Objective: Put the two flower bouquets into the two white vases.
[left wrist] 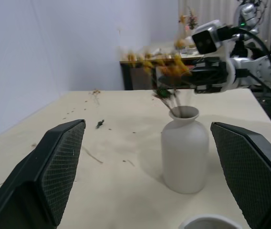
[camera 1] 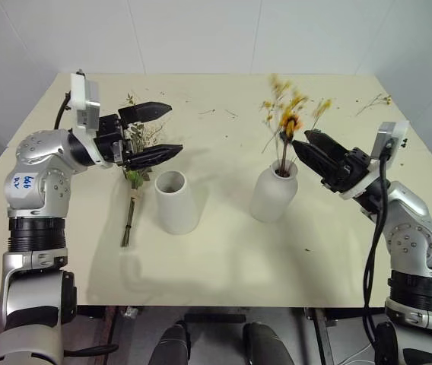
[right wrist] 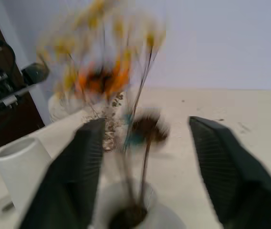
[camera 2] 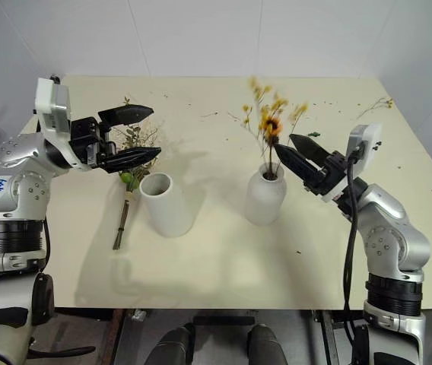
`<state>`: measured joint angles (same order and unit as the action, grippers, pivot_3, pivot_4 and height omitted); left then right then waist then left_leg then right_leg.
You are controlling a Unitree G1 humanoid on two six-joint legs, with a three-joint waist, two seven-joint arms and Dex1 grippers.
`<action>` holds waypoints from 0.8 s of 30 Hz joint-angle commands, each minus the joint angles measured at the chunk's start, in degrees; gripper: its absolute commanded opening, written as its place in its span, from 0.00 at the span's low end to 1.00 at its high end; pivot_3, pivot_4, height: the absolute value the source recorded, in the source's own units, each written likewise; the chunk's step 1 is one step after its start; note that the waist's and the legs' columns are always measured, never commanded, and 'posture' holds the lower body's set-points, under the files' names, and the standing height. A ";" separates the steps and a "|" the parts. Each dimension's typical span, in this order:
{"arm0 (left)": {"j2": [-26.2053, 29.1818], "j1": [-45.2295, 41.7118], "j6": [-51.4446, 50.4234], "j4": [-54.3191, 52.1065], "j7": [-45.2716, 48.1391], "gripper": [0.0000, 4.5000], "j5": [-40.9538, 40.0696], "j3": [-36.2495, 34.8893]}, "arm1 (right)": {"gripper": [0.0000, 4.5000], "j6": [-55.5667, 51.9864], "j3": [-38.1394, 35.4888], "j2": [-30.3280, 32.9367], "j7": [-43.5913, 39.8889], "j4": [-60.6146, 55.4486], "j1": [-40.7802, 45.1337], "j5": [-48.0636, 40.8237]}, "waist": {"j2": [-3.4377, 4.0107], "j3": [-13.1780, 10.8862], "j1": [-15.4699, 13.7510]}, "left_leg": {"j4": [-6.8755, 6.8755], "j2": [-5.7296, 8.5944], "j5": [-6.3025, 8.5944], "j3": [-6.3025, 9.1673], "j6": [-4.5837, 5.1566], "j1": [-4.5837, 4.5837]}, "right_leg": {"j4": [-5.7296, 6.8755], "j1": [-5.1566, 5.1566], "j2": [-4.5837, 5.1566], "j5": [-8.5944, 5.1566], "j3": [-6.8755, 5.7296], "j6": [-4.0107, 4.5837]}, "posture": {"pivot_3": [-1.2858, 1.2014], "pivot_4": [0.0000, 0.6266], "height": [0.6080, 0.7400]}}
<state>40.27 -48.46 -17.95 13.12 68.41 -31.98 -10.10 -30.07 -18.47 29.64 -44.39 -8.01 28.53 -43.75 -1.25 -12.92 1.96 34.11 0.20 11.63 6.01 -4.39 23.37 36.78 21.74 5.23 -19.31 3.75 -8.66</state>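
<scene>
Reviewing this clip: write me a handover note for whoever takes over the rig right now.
Left gripper: open, empty, hovering above the bunch of green leaves and pale sprigs lying on the cream table, beside the wide-mouthed white ceramic vase.
Right gripper: open, beside the stems of the thin yellow-orange flower bunch, not gripping them.
Done: that thin bunch stands in the narrow-necked white bottle vase.
Left: pick up the leafy bunch and put it into the wide-mouthed vase, which holds nothing yet.
</scene>
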 commanded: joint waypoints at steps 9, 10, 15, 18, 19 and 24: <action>19.38 3.41 -25.08 1.16 -11.33 1.00 10.32 2.21 | 1.00 1.79 -2.93 21.40 -18.97 3.43 -1.37 1.83 | 0.02 -0.02 0.00 | -0.13 0.00 0.03 0.00 0.05 -0.02 | -0.20 -0.04 0.00 -0.03 -0.01 0.03 | 0.52 0.24 1.00; 19.99 4.32 -31.07 -0.49 -12.34 1.00 9.43 2.92 | 1.00 -0.75 -3.11 25.27 -23.95 2.58 -3.71 0.33 | 0.04 -0.03 0.01 | -0.16 0.02 0.04 -0.01 0.07 -0.02 | -0.20 -0.05 0.02 -0.03 0.00 0.02 | 0.52 0.24 1.00; 16.95 8.32 -43.19 -7.23 -18.14 1.00 8.77 5.35 | 1.00 1.55 -3.12 28.61 -26.92 0.83 -6.83 1.74 | -0.01 -0.03 -0.28 | -0.16 0.01 0.11 -0.01 0.16 -0.04 | -0.22 -0.11 0.03 -0.15 0.00 0.00 | 0.52 0.24 1.00; 12.68 8.23 -50.40 -10.40 -24.87 1.00 9.82 6.33 | 1.00 2.20 -3.03 28.53 -26.77 0.71 -6.69 2.28 | -0.09 -0.04 -0.33 | -0.07 0.02 0.10 0.00 0.14 -0.01 | -0.17 -0.11 0.02 -0.13 -0.01 0.00 | 0.52 0.24 1.00; 11.59 8.32 -51.55 -10.72 -26.35 1.00 10.02 6.43 | 1.00 2.24 -2.72 28.37 -26.39 0.32 -6.53 2.43 | -0.09 -0.04 -0.34 | -0.06 0.02 0.10 0.00 0.13 -0.03 | -0.17 -0.12 0.04 -0.12 -0.01 0.01 | 0.52 0.24 1.00; 5.25 7.23 -53.71 -10.66 -32.07 1.00 10.67 6.51 | 1.00 2.58 -2.51 27.70 -26.57 -1.46 -7.00 1.79 | -0.09 -0.04 -0.26 | -0.06 0.03 0.09 0.00 0.11 -0.03 | -0.19 -0.11 0.05 -0.12 -0.01 0.00 | 0.52 0.24 1.00</action>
<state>44.73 -39.66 -71.06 3.39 37.74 -22.12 -2.58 -28.64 -20.11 57.62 -70.99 -7.40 21.47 -41.44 -1.34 -12.95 1.69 34.05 0.23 11.73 6.00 -4.29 23.35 36.59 21.64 5.27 -19.42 3.74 -8.66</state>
